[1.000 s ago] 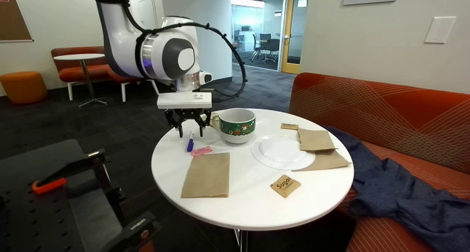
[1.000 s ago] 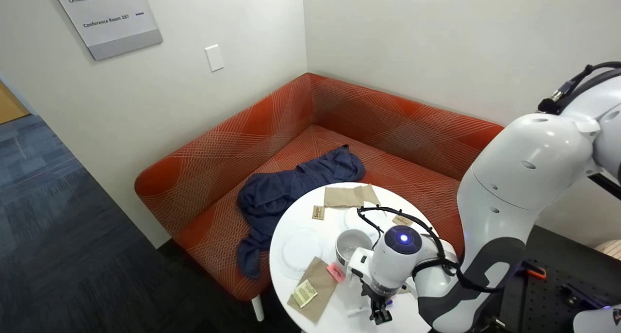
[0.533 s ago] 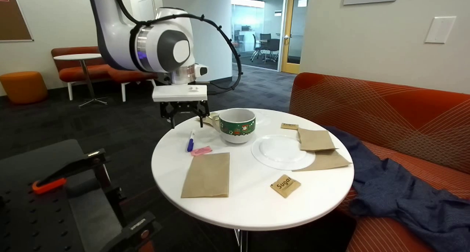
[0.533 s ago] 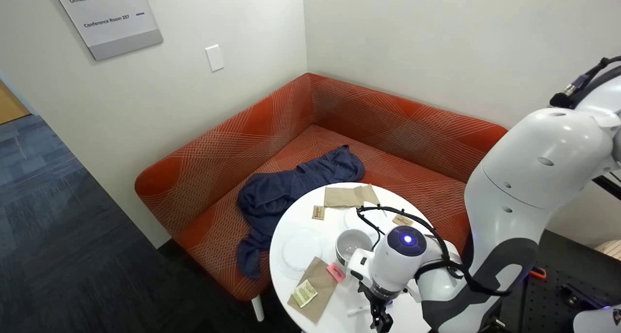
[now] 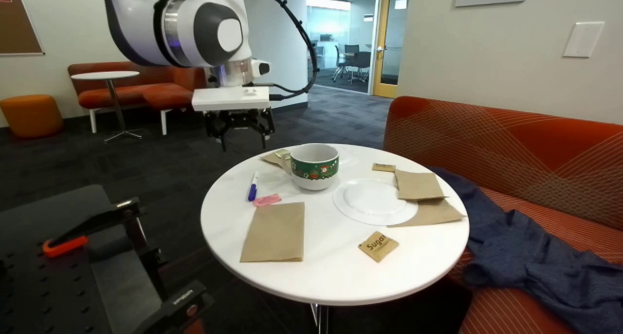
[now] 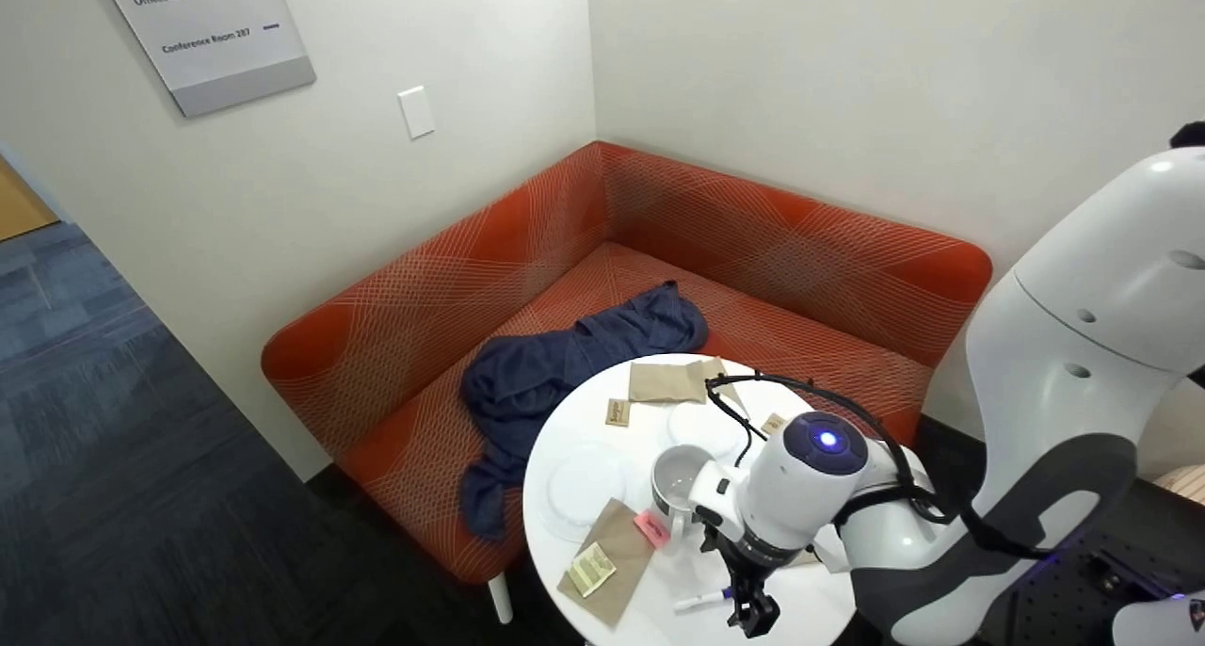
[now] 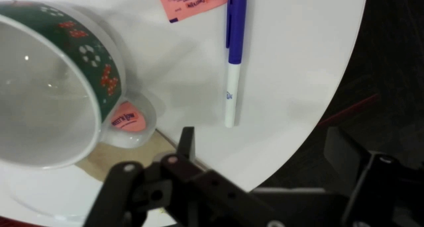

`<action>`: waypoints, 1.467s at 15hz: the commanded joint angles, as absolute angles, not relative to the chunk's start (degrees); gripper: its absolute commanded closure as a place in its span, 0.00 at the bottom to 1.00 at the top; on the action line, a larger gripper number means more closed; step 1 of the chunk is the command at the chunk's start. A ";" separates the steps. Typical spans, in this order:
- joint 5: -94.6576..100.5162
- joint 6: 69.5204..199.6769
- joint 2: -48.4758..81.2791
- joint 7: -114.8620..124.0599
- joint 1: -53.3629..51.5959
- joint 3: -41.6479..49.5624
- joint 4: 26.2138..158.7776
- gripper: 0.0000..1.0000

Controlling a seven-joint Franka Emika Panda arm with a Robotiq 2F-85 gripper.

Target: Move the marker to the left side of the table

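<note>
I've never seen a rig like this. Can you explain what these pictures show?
The machine is a white robot arm ending in a black gripper. Two views were filmed from outside the robot; the close-up was filmed from its wrist, looking down past the gripper's fingers. On the round white table are a marker, brown napkins, sugar packets, pink packets, a plate and a green-banded mug. Nothing is held: the gripper is open, clear of the marker.
</note>
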State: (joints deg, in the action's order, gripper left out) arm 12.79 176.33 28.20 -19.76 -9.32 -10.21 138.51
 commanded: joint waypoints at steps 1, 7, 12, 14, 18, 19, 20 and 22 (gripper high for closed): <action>12.02 175.11 16.92 -17.00 -7.23 -13.34 147.28 0.00; -2.36 172.06 3.48 -21.72 6.47 -32.49 157.19 0.00; -25.77 167.65 -5.36 -33.67 9.15 -39.22 157.65 0.00; -32.06 165.42 -10.24 -37.91 7.85 -36.57 157.87 0.00; -35.86 161.15 -17.46 -42.09 8.23 -30.39 158.18 0.00; -35.22 160.11 -18.64 -41.82 8.73 -29.02 158.06 0.00; -29.29 160.13 -18.33 -38.27 1.59 -19.33 158.35 0.00; -23.53 159.02 -19.06 -36.39 -1.42 -12.30 158.26 0.00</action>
